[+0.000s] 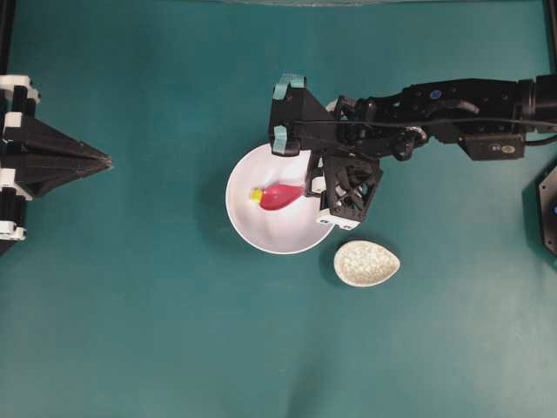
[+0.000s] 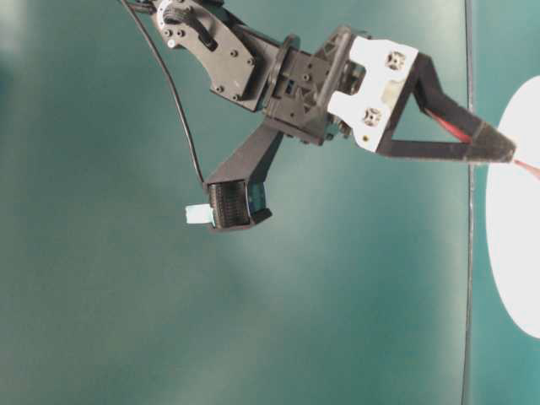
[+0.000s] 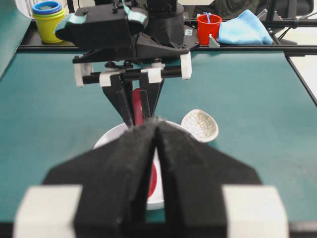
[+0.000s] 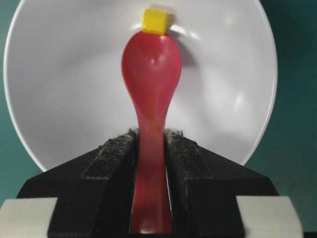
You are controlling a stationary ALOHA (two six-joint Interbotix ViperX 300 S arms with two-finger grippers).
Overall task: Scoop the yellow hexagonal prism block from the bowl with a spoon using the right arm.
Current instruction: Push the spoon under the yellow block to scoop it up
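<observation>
Right gripper (image 4: pixel 151 148) fills the bottom of the right wrist view, black padded jaws clamped on the handle of the glossy pink-red soup spoon (image 4: pixel 151 74), handle running straight out between the pads. Spoon head sits inside the large round plain white bowl (image 4: pixel 59 99), pointing away from the wrist. Tiny bright yellow hexagonal prism block (image 4: pixel 156 21) is at the very tip of the spoon head, touching or just beyond the front lip, not on the head yet. Overhead agrees: block at the spoon tip on the bowl's left side, right arm (image 1: pixel 452 109) reaching in from the right. Small speckled beige oval spoon rest (image 1: pixel 366 263) lies just beside the bowl, outside it. Far across the table the left gripper (image 1: pixel 106 160) is parked, jaws closed on nothing. My read for the scoop: keep the tip low against the bowl floor, push forward slowly so the block rides up onto the head instead of skating ahead, use the far wall as a backstop, then level the head before lifting. Risk is the block slipping sideways off the tip, so stay centred on it
</observation>
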